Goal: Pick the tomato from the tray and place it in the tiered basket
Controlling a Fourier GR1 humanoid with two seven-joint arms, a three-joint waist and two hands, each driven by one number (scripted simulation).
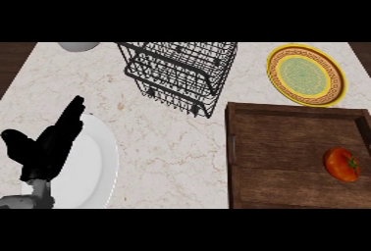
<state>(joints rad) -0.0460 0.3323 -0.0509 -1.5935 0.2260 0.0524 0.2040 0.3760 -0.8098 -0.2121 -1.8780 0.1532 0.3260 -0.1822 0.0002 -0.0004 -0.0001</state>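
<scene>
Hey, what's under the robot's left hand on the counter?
A white plate lies under the left hand. The hand covers the plate's left part, so whatever may lie there cannot be seen.

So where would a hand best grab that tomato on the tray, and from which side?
Probably from above, fingers and thumb closing on opposite sides of the tomato round its red middle. It is round and smooth, so no handle helps, and it lies low on the tray close to the right wall, which would likely block a sideways reach.
</scene>
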